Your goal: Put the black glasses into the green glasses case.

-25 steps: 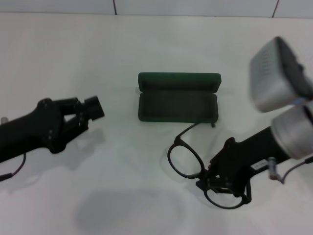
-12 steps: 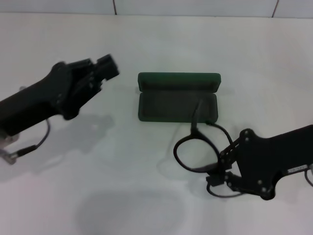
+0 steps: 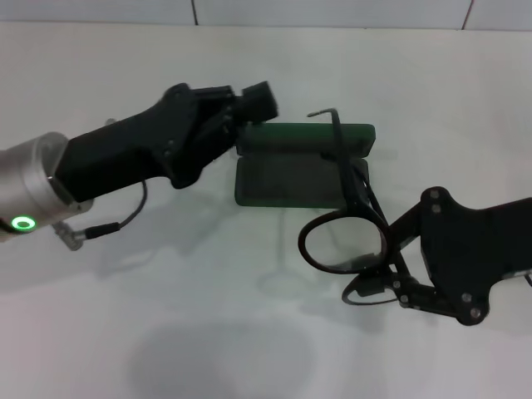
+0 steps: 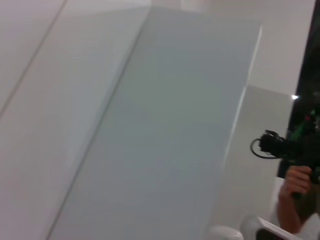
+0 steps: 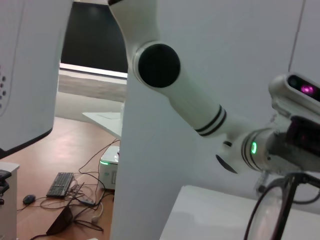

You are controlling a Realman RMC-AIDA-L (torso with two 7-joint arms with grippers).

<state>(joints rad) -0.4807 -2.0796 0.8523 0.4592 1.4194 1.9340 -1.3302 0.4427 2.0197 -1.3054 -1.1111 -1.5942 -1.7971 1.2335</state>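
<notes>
Right gripper (image 3: 378, 270) is sitting nearest the camera at lower right of the head view, black body angling in from the right edge, fingers pinching the black glasses (image 3: 342, 243) near the far lens. Glasses are hanging clear of the white table (image 3: 208, 316), tilted: one oval lens facing the camera, one temple arm sticking up and back across the green glasses case (image 3: 302, 166), its hooked tip showing above the lid. A soft shadow is lying on the table under the lens, so the frame is not touching the surface.

Case is lying open mid-table, base toward the robot, lid standing up at the back; dark green inside, nothing in it.

Left gripper (image 3: 253, 101) is reaching in from the left, black forearm with a silver cuff and a green status ring lit, tip hovering just at the left end of the case lid. Its fingers are nearly closed.

Table is plain white, running back to a pale tiled wall with thin dark seams.

Right wrist view is looking out into the room: lens edge of the glasses in one corner, the white arm with black joint caps, wood-tone floor with a keyboard (image 5: 60, 184) and loose cables, dark window behind.

Left wrist view is showing mostly pale panels, plus a person's hand (image 4: 295, 182) holding a black device
</notes>
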